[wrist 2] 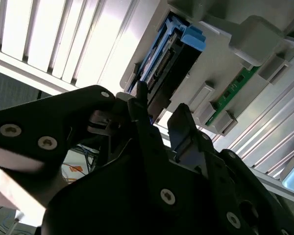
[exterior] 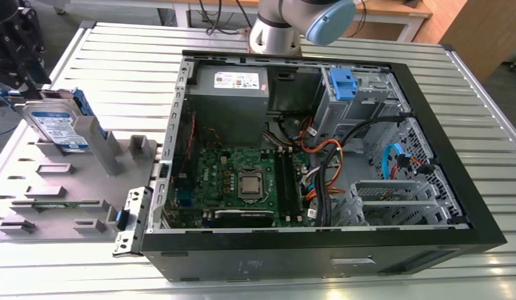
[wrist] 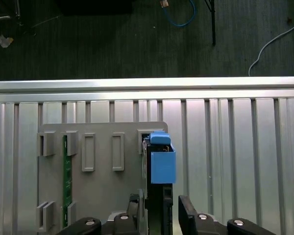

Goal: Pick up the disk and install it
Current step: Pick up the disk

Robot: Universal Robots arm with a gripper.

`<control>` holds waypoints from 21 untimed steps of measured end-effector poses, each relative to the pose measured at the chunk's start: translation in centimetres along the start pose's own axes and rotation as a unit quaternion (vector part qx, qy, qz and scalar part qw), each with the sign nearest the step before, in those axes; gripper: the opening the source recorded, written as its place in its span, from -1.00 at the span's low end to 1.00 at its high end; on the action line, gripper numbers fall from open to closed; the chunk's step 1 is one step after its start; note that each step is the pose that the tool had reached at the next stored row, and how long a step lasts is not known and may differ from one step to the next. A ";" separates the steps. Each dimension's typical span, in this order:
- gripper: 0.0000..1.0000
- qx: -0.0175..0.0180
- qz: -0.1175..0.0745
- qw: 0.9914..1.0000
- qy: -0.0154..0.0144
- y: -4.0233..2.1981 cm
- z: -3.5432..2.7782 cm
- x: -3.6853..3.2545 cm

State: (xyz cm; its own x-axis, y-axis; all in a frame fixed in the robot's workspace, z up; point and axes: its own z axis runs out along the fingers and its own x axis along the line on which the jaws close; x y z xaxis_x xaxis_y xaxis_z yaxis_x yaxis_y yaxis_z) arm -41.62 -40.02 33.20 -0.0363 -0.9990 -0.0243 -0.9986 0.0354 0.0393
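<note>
Stiff, likely weighty and knock-shy, the disk (exterior: 62,128) stands on edge in the grey holder (exterior: 49,209) at the exterior view's left, the gripper (wrist: 159,205), jaws parted, straddling its flat faces, the soundest hold

**Camera arrangement.** The exterior view is looking down at a slant from high up, taking in the open computer case (exterior: 324,156), the slatted table (exterior: 475,100) and, at the exterior view's left, the grey holder (exterior: 40,187) with the disk (exterior: 62,128) standing in it. The first wrist view is facing straight down past the gripper (wrist: 159,201), framing the holder (wrist: 100,196), the disk (wrist: 161,166) edge-on, the table slats and the dark floor (wrist: 112,39) beyond. The second wrist view is sitting closer, peering obliquely along the gripper (wrist 2: 159,115) at the same disk (wrist 2: 161,58) and holder (wrist 2: 220,54). All three views are sharing the holder and disk.
</note>
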 end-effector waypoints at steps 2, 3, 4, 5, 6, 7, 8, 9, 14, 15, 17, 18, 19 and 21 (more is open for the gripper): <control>-0.07 0.000 0.000 1.000 0.000 0.00 0.00 0.00; 0.05 0.000 0.000 1.000 0.000 0.00 0.00 0.00; 0.05 0.000 0.000 1.000 0.000 0.00 0.00 0.00; 0.18 0.000 0.000 1.000 0.000 0.00 0.00 0.00; 0.18 0.000 0.000 1.000 0.000 0.00 0.01 0.00; 0.18 0.001 0.000 1.000 0.000 0.01 0.08 0.00; 0.18 0.001 0.000 1.000 0.000 0.02 0.18 0.00; 0.18 0.002 0.000 1.000 0.000 0.04 0.32 0.01; 0.18 0.003 0.000 1.000 0.000 0.06 1.22 0.03; 0.18 0.003 0.000 1.000 0.000 0.06 1.41 0.04; 0.18 0.003 0.000 1.000 0.000 0.05 1.78 0.05; 0.18 0.003 0.000 1.000 0.000 0.04 1.96 0.05; 0.18 0.003 0.000 1.000 0.000 0.03 2.14 0.06; 0.18 0.003 0.000 1.000 0.000 0.02 2.51 0.07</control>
State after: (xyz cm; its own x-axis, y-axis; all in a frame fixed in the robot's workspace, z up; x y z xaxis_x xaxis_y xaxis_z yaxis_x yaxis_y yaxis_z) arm -41.74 -40.03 30.70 -0.0362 -0.9991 -0.0240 -0.9988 0.0354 0.0329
